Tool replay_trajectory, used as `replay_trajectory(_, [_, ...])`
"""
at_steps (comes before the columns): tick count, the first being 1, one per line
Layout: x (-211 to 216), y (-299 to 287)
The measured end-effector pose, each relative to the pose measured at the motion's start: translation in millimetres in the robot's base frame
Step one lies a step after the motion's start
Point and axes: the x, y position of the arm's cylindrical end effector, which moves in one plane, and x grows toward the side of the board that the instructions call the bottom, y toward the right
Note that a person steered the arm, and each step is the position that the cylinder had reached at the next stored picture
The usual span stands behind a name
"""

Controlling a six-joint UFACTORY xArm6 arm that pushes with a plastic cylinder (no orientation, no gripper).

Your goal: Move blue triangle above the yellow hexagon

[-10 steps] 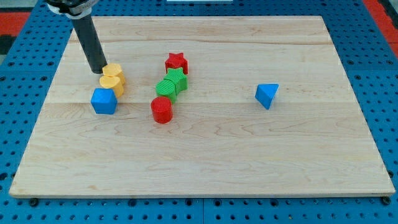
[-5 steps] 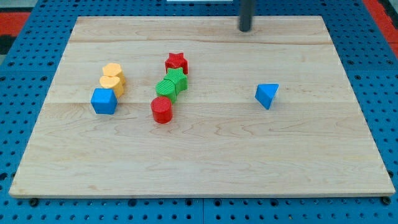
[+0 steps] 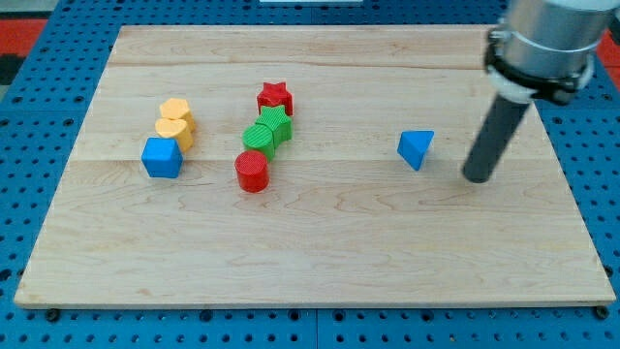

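Our tip [image 3: 477,178] rests on the tabletop [image 3: 320,242] near the blue triangle [image 3: 416,148], on the view's right of it and slightly lower, with a clear gap between them. We have no fingers on this rod, so there is nothing released or clenched to report, and the tip touches no block.

The blue triangle sits alone, right of the board's centre. The yellow hexagon [image 3: 175,109] lies well apart from it, toward the view's left, touching a yellow heart [image 3: 174,131] just below it; a blue cube [image 3: 161,157] sits against the heart's lower left.

Near the middle a red star [image 3: 275,97] stands at the top of a cluster, two green blocks [image 3: 267,130] follow beneath it, and a red cylinder [image 3: 252,172] is at the bottom.
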Motion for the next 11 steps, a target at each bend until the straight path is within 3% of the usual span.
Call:
replay_trajectory(4, [-101, -141])
replay_trajectory(6, [-155, -159])
replay_trajectory(7, [-162, -203])
replay_trajectory(9, [-190, -227])
replay_trajectory(11, [-172, -291])
